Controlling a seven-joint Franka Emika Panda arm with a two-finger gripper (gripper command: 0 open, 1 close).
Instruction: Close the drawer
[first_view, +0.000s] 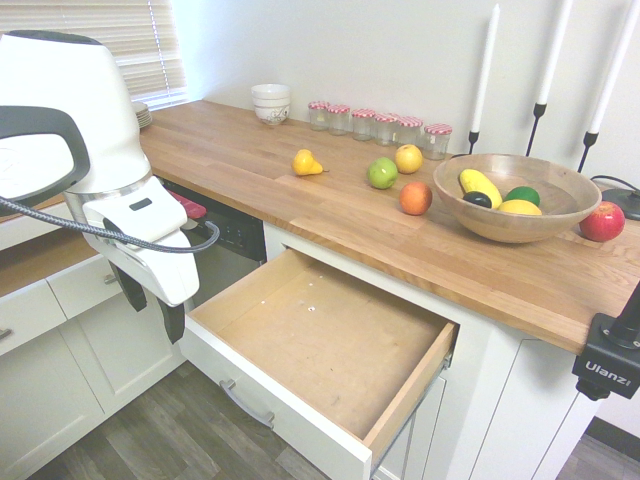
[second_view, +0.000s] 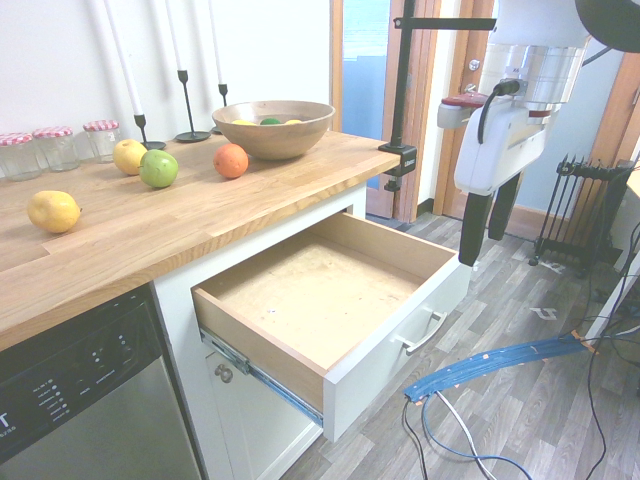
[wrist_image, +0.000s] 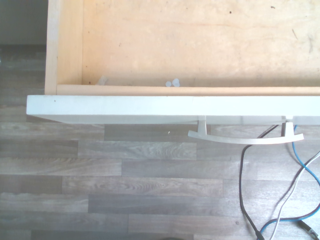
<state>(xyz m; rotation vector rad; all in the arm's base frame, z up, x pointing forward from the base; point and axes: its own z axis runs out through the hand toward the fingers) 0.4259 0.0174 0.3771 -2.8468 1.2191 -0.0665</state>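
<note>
- First exterior view: the drawer (first_view: 325, 325) is pulled out from the cabinet below the tabletop (first_view: 240, 180), at six o'clock in the picture, its curved handle (first_view: 246, 402) at seven.
- The arm (first_view: 115, 115) comes in from ten o'clock; its jaws stand wide open at eight o'clock, pointing down near the left end of the drawer's front, and hold nothing.
- On the tabletop, a wooden bowl of fruit (first_view: 517, 228) sits at three o'clock, with a red apple (first_view: 602, 222) just beside it.
- A yellow pear (first_view: 307, 163) lies near twelve; a green fruit (first_view: 382, 173), a yellow fruit (first_view: 408, 158) and an orange fruit (first_view: 415, 198) group around one to two o'clock.
- Behind them run lidded jars (first_view: 387, 128), with stacked white bowls (first_view: 271, 103) at eleven to twelve and tall candles (first_view: 485, 80) toward one to two.
- Second exterior view: the drawer extends toward five o'clock from the picture's middle, a metal runner (second_view: 262, 376) showing along its side; the open, empty jaws point down at three o'clock, near its front.
- A dishwasher (second_view: 100, 385) stands at eight o'clock.
- Wrist view: the drawer's interior fills twelve to two o'clock, its handle is at four, and wood-look floor (wrist_image: 125, 190) lies toward six.
</note>
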